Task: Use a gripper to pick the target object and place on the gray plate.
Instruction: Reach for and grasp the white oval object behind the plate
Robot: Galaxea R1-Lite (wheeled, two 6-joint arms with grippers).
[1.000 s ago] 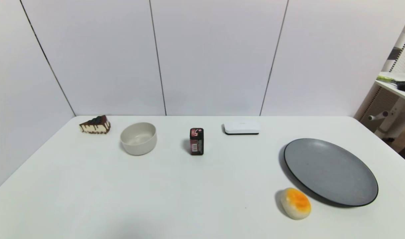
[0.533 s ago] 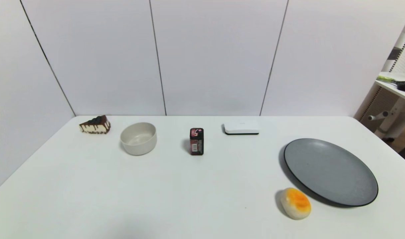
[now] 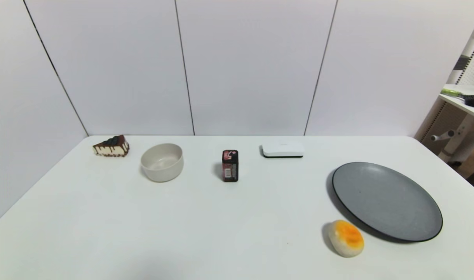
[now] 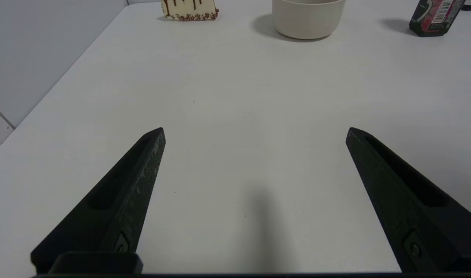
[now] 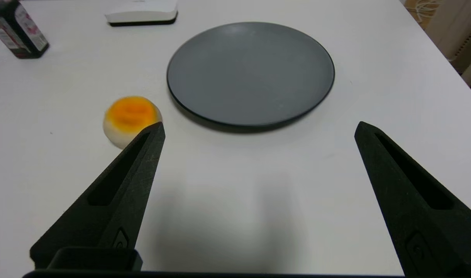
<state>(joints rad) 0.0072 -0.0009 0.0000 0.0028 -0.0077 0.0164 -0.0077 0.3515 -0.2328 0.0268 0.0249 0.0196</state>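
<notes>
The flat white box (image 3: 283, 149) with a dark underside edge lies near the table's back edge, right of centre; it also shows in the right wrist view (image 5: 141, 11). The gray plate (image 3: 386, 200) sits at the right, bare, and shows in the right wrist view (image 5: 251, 73). Neither gripper shows in the head view. My left gripper (image 4: 254, 133) is open and empty over bare table near the front left. My right gripper (image 5: 258, 129) is open and empty over the table in front of the plate.
A dark red carton (image 3: 230, 166) stands mid-table. A beige bowl (image 3: 162, 161) and a cake slice (image 3: 111, 146) sit at the back left. A yellow-topped bun (image 3: 346, 238) lies by the plate's front left rim. A shelf (image 3: 464, 101) stands beyond the table's right edge.
</notes>
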